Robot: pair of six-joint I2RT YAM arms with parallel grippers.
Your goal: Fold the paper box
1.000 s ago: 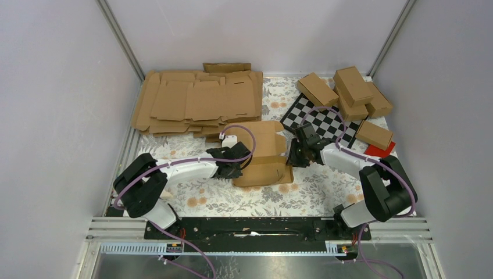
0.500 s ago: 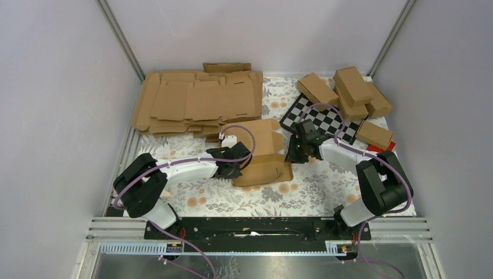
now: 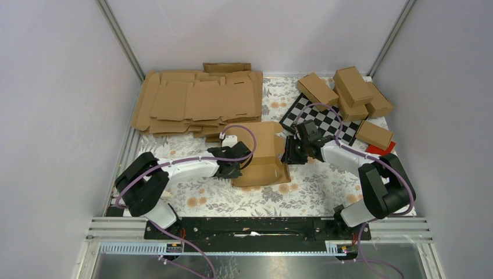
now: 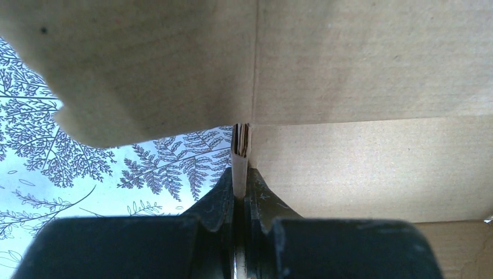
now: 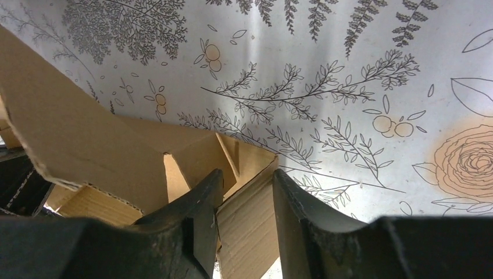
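Surface (image 3: 232, 197): covered in a floral print and enclosed by plain walls.
Paper box (image 3: 263, 156): brown carton, partly folded, at mid-surface between the two tools; its top panel is raised and sloping.
Left tool (image 3: 235, 168): at the near-left edge of the paper box, touching it.
Right tool (image 3: 289, 152): against the right end of the paper box.
Flat sheets (image 3: 197, 102): stack of unfolded brown die-cut cardboard at far left.
Closed cartons (image 3: 353, 86): several at far right, some stacked.
Checkerboard (image 3: 325, 123): black and white, partly under the closed cartons.
Red item (image 3: 382, 149): beside the nearest closed carton.
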